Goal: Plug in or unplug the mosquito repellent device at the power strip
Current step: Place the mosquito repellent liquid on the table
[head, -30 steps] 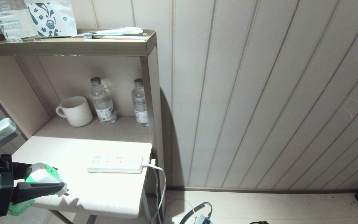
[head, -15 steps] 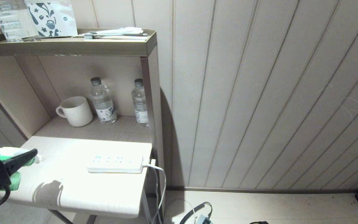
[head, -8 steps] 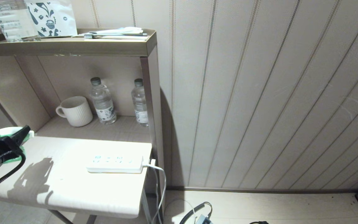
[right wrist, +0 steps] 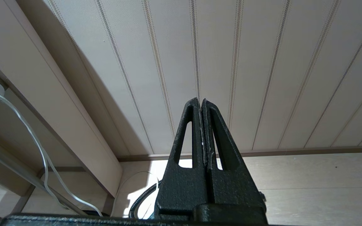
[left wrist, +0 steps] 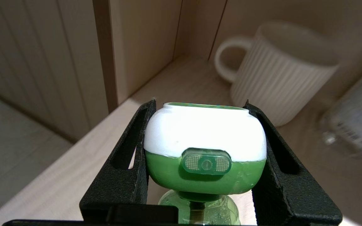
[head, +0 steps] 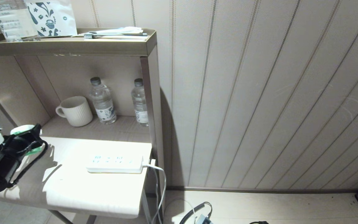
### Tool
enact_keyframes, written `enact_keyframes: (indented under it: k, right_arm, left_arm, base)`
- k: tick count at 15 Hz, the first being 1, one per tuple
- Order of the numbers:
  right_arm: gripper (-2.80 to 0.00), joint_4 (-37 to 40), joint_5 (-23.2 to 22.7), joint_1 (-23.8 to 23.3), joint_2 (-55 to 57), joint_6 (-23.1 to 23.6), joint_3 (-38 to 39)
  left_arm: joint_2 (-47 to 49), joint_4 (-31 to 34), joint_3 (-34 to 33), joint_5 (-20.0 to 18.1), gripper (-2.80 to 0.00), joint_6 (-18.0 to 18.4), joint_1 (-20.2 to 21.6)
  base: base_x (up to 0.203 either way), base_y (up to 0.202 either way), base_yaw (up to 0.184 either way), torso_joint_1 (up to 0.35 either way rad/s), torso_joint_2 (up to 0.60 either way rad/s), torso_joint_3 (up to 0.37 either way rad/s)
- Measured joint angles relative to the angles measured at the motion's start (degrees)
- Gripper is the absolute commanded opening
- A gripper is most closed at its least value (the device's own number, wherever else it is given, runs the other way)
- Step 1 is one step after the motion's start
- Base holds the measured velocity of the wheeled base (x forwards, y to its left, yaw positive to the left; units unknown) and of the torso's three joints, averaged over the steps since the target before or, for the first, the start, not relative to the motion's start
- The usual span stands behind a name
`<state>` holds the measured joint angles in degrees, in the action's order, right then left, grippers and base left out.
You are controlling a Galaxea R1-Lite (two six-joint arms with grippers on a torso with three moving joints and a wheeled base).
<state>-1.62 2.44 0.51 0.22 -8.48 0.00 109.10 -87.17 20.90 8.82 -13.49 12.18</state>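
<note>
The mosquito repellent device (left wrist: 204, 141), a white rounded head over green with a translucent green bottle below, sits clamped between the black fingers of my left gripper (left wrist: 200, 105), which is shut on it. In the head view the left gripper (head: 31, 134) hovers at the shelf's left edge with the device (head: 20, 128) partly hidden by the arm. The power strip (head: 115, 164) lies flat near the shelf's right front, well to the right of the gripper, its sockets bare. My right gripper (right wrist: 200, 101) is shut on nothing, low down and pointing at the panelled wall.
A ribbed cream mug (head: 75, 111) and two clear water bottles (head: 103, 101) stand at the back of the shelf (head: 73, 189). The mug (left wrist: 275, 72) is just beyond the held device. The strip's white cord (head: 159, 183) hangs off the right edge. The upper shelf (head: 67, 46) overhangs.
My left gripper has carried the device up and toward the back along the shelf's left edge, then slightly inward, and the wrist has turned. The power strip has not moved.
</note>
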Motion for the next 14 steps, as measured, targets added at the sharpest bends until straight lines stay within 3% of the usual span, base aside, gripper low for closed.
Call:
enact_keyframes:
  k: [4,12,13,14]
  right_arm:
    - [-2.8,0.0,0.0,0.0,0.0,0.0,0.0]
    - [-2.8,0.0,0.0,0.0,0.0,0.0,0.0]
    - [-2.8,0.0,0.0,0.0,0.0,0.0,0.0]
    - [-2.8,0.0,0.0,0.0,0.0,0.0,0.0]
  left_arm:
    - [5.2,0.0,0.5,1.3,-2.8,1.5,-2.8]
    - [7.3,-0.3,0.8,1.4,-2.8,3.4,-3.5]
    - [7.3,-0.2,0.8,1.4,-1.18,3.4,-3.6]
    - [7.3,-0.1,1.1,1.4,0.0,3.5,-3.6]
  base:
    - [0.0,0.0,0.0,0.0,0.0,0.0]
    - [0.0,0.0,0.0,0.0,0.0,0.0]
    - [0.0,0.0,0.0,0.0,0.0,0.0]
    - [0.0,0.0,0.0,0.0,0.0,0.0]
